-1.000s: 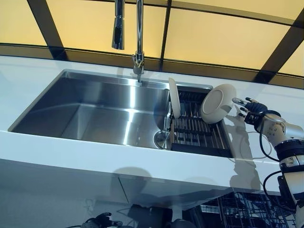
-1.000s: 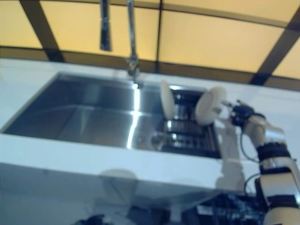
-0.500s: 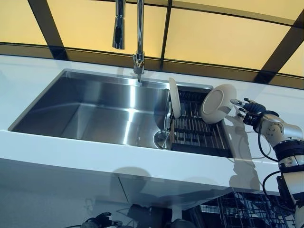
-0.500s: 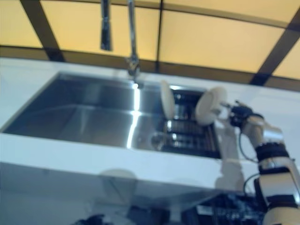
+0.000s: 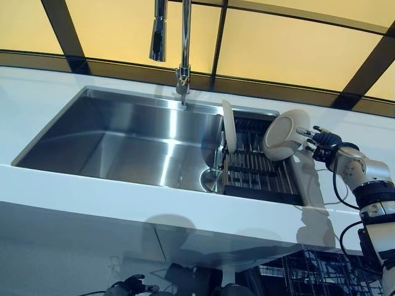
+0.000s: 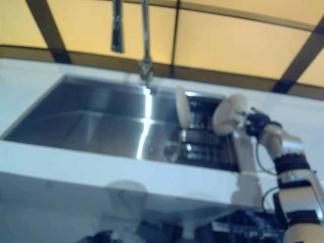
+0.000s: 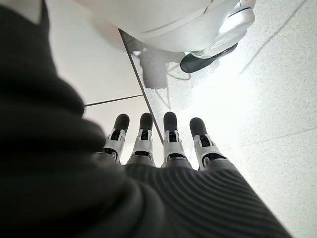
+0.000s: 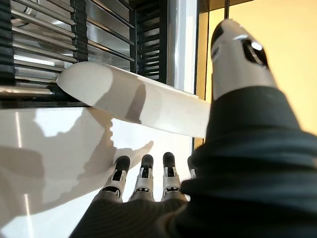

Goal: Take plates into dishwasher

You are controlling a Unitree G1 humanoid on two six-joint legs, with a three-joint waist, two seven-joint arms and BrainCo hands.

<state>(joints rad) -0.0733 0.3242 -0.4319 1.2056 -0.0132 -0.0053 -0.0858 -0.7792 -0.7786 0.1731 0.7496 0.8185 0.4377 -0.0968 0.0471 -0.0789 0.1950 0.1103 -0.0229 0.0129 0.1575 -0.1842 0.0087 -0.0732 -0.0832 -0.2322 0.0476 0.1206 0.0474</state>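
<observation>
Two white plates stand in the dark drying rack (image 5: pixel 256 176) at the right end of the sink. One plate (image 5: pixel 228 126) is upright on the rack's left side. The other plate (image 5: pixel 285 134) leans at the rack's right side, its underside towards me. My right hand (image 5: pixel 318 142) is at this plate's right rim, open, with straight fingers (image 8: pixel 143 181) under the plate (image 8: pixel 133 101) and the thumb (image 8: pixel 237 54) apart above it. My left hand (image 7: pixel 168 148) hangs low by the floor, open and holding nothing.
A tall tap (image 5: pixel 183 49) stands behind the steel sink (image 5: pixel 123 142), whose drain (image 5: pixel 212 180) lies beside the rack. The white counter (image 5: pixel 185 209) runs along the front. A wire dishwasher rack (image 5: pixel 308 274) shows below the counter at the lower right.
My right hand has crept left, closing the gap to the leaning plate's rim. The camera has shifted a little; the plates have not moved.
</observation>
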